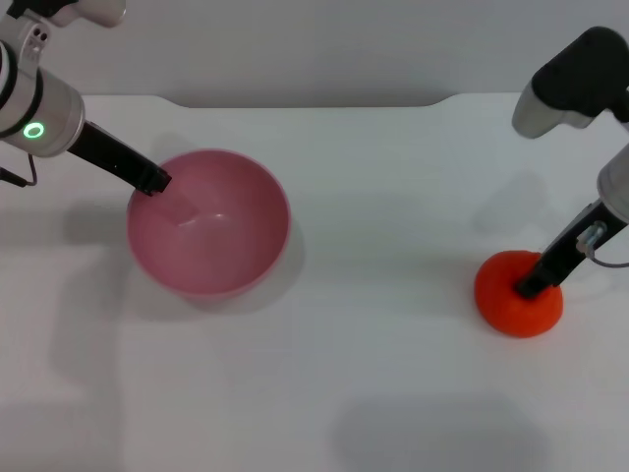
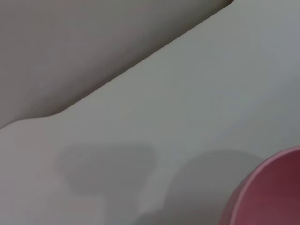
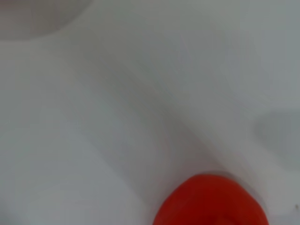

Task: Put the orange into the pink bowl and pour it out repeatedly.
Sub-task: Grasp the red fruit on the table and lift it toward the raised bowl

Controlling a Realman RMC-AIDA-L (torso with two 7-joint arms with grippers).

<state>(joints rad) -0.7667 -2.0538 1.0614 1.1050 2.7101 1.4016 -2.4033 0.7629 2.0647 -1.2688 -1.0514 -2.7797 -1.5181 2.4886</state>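
Left gripper (image 1: 162, 184): reaching in from the worktop's left edge, tip sitting at the far-left rim of the bowl, dark finger (image 1: 149, 179) touching the rim; how far open, cannot tell.

Right gripper (image 1: 531, 287): coming down from the right edge, dark tip pressing on top of the orange; whether gripping it or only touching, cannot tell.

Bowl (image 1: 246, 265): held upright by the left gripper just above the left half of the worktop, toward the back edge, mouth facing up, holding nothing inside; in the left wrist view only a curved slice of pink rim (image 2: 267, 192) showing.

Orange (image 1: 506, 300): resting on the worktop near the right edge, well apart from the bowl, outside it; in the right wrist view showing as a red-orange dome (image 3: 211, 204) against the white surface.

Worktop (image 1: 373, 374): lying white and plain, rounded back edge showing against a grey background; soft shadows falling beside the bowl and under the orange.
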